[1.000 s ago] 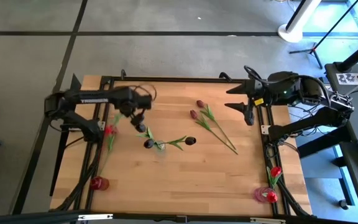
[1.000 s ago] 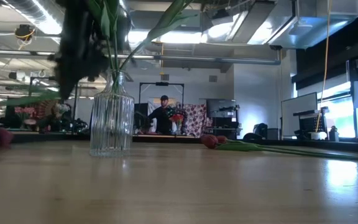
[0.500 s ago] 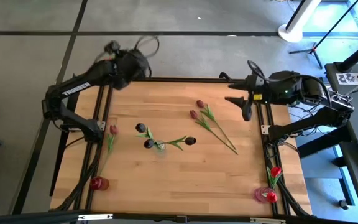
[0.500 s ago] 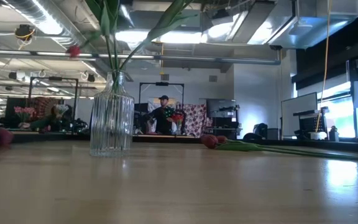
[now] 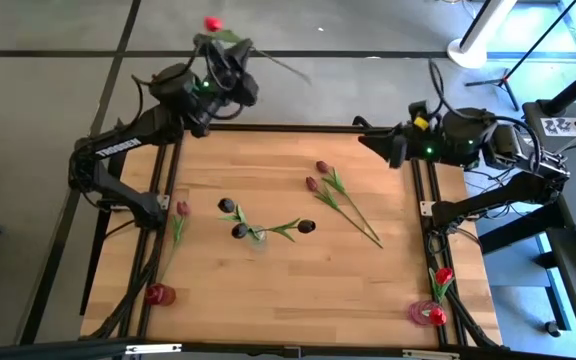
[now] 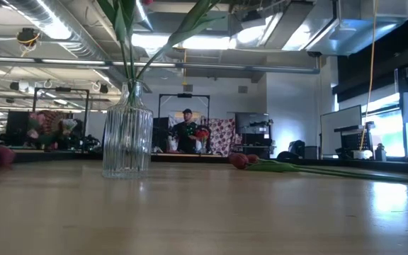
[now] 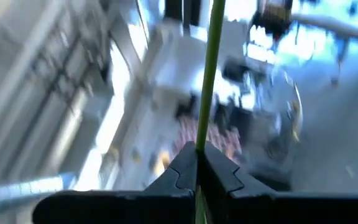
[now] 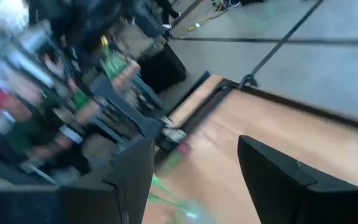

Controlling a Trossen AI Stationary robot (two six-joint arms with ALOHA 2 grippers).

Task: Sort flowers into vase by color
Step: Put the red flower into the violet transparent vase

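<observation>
My left gripper (image 5: pixel 220 55) is raised beyond the table's far-left corner, shut on a red tulip (image 5: pixel 212 22). The tulip's green stem trails off toward the right. In the left wrist view the stem (image 7: pixel 211 68) rises from between the shut fingers (image 7: pixel 199 163). My right gripper (image 5: pixel 370 143) hangs open (image 8: pixel 194 149) over the far-right part of the table. A clear ribbed vase (image 5: pixel 256 238) (image 6: pixel 127 136) stands mid-table and holds three maroon-black tulips (image 5: pixel 238 230). Two mauve-pink tulips (image 5: pixel 316 176) lie flat on the table to its right. My left gripper pinches the red tulip's thin green stem (image 7: pixel 201 138) between its two fingers, which lie across the stem. The flower is lifted clear of the table. Its red head (image 5: pixel 212 22) is on one side of the fingers and the stem's tail (image 5: pixel 290 70) on the other.
Another mauve-pink tulip (image 5: pixel 180 210) lies by the left rail. A red vase (image 5: pixel 160 294) stands at the near-left corner. A pink vase (image 5: pixel 426 313) with red tulips (image 5: pixel 443 275) stands at the near-right corner. A person (image 6: pixel 185 131) stands in the room behind.
My left arm has swung up from beside the clear vase and toward the far edge. It now stands past the far-left corner, carrying the red tulip high. My right gripper has drawn slightly toward the far edge and turned.
</observation>
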